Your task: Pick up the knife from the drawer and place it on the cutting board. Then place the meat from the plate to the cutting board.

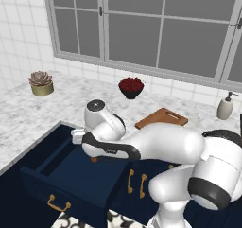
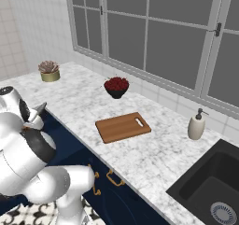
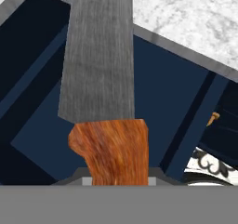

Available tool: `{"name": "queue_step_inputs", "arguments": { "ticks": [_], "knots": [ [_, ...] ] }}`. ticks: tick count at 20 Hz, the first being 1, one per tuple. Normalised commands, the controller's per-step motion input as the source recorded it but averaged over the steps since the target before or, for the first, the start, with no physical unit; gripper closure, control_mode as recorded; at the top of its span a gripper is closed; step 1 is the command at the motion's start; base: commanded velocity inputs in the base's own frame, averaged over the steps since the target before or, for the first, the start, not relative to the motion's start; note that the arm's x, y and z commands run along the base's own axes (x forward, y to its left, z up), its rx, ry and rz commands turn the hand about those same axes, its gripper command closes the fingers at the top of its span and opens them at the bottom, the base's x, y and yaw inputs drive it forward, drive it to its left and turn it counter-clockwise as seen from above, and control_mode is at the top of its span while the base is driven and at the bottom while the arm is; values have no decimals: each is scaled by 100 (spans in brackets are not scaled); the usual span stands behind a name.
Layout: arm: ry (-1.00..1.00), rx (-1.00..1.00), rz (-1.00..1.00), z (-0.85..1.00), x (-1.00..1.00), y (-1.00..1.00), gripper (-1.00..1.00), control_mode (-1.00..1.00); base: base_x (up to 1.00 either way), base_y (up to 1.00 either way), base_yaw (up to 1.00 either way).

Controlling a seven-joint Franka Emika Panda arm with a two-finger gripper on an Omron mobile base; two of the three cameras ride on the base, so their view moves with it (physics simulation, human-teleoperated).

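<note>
The knife hangs in my gripper (image 3: 118, 179), which is shut on its orange-brown wooden handle (image 3: 114, 148). The grey blade (image 3: 100, 51) points away from the hand, up the hand view. Under it lies the open navy drawer (image 1: 71, 175), whose dark inside (image 3: 153, 93) shows around the knife. In the left base view my hand is low over the drawer, mostly hidden behind the forearm. The brown cutting board (image 1: 161, 118) (image 2: 123, 127) lies on the marble counter to the right of the drawer, nothing on it. The plate and the meat are out of view.
A dark bowl of red berries (image 1: 131, 86) stands behind the board near the window. A potted succulent (image 1: 41, 83) sits far left, a soap dispenser (image 2: 196, 124) and black sink (image 2: 210, 191) to the right. Navy cabinet doors with brass handles (image 1: 136, 183) are beside the drawer.
</note>
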Motion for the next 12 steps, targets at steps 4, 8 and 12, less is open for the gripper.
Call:
{"name": "queue_step_inputs", "arguments": {
  "ticks": [4, 8, 12],
  "knots": [
    [0, 22, -14, 32, 8, -100, 100, -100, 0, 0, 0],
    [0, 26, -28, 12, 13, -100, 100, -100, 0, 0, 0],
    [0, 21, -37, 23, 14, -100, 100, -100, 0, 0, 0]
  ]
}}
